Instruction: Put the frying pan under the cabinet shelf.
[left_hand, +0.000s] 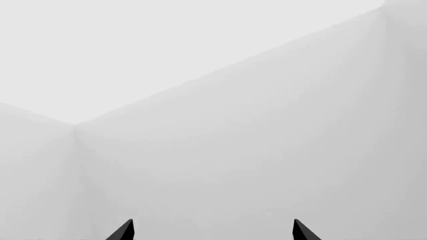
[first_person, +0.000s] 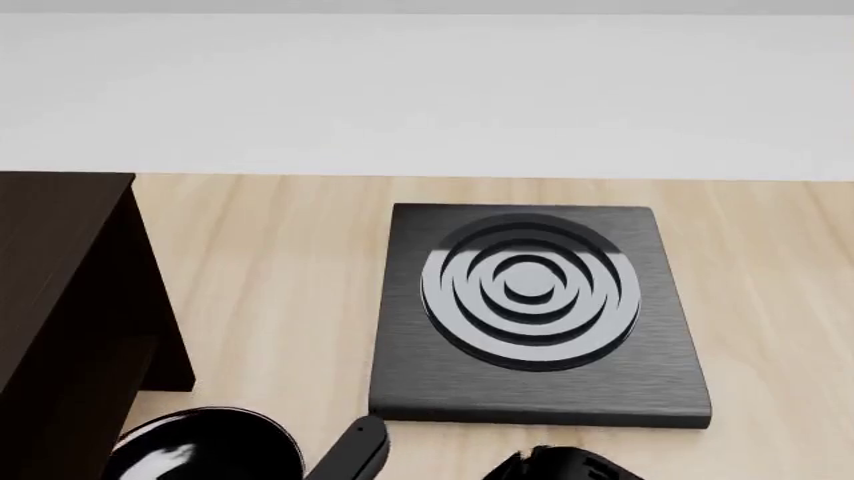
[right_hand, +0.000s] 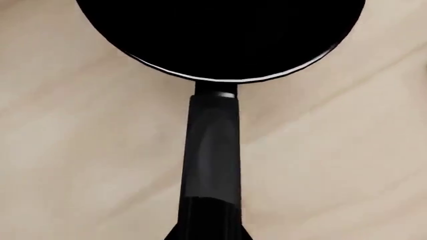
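The frying pan (first_person: 200, 452), glossy black with a thin silvery rim, sits at the near left edge of the head view, with its black handle (first_person: 350, 455) just right of it. It lies right beside the dark brown cabinet shelf (first_person: 60, 300), in front of its open side. In the right wrist view the frying pan (right_hand: 220, 35) is ahead and its handle (right_hand: 212, 150) runs straight back into my right gripper (right_hand: 208, 232), whose dark fingers close on both sides of it. My left gripper (left_hand: 213, 230) is open and empty, facing only blank pale walls.
A square black stove plate (first_person: 534, 320) with concentric silver rings lies on the light wooden counter (first_person: 280, 260), right of the cabinet. A white wall runs along the counter's far edge. A black part of my right arm (first_person: 561, 465) shows at the near edge.
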